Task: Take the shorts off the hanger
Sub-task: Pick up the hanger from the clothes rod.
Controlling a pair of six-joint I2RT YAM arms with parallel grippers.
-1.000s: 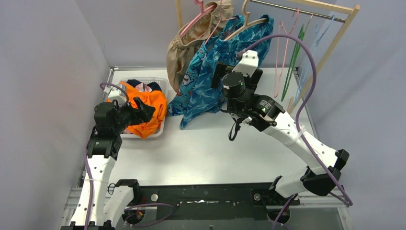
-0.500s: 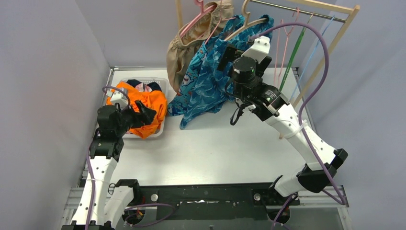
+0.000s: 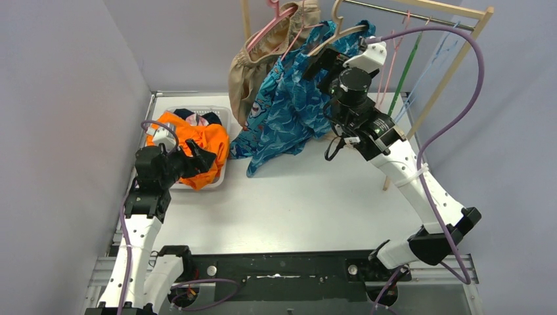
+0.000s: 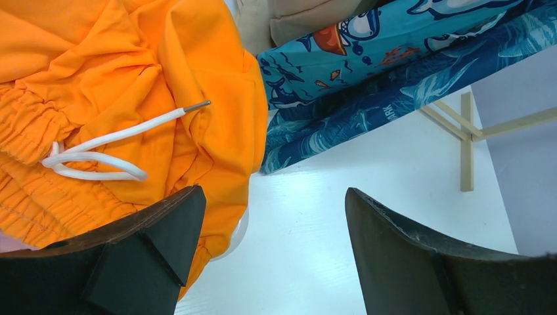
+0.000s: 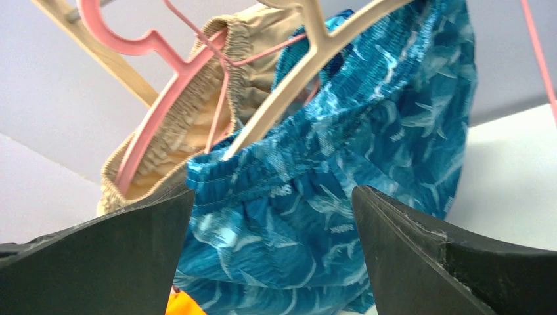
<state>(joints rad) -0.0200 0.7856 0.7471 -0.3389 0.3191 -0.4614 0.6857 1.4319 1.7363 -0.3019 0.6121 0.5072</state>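
Note:
Dark teal-blue print shorts [image 3: 299, 108] [image 5: 341, 184] hang by the waistband on a wooden hanger [image 3: 345, 31] [image 5: 295, 79]. Turquoise print shorts [image 3: 261, 111] hang just behind them. Tan shorts [image 3: 248, 72] [image 5: 190, 131] hang on a pink hanger [image 5: 161, 102]. My right gripper [image 3: 323, 62] [image 5: 272, 197] is open, raised close in front of the blue waistband, with nothing between its fingers. Orange shorts [image 3: 200, 147] [image 4: 118, 98] with a white drawstring lie heaped in a white basket [image 3: 220, 178]. My left gripper [image 3: 202, 156] [image 4: 276, 197] hovers open at the basket's right edge.
A wooden rack [image 3: 460, 56] stands at the back right with empty pink, green [image 3: 402, 79] and blue hangers on its rail. Navy and pink fabric [image 3: 197, 118] shows at the back of the basket. Grey walls close in on left and right.
My right arm has lifted and swung away, up to the top of the blue shorts by the wooden hanger. The left gripper has drawn back slightly, still open.

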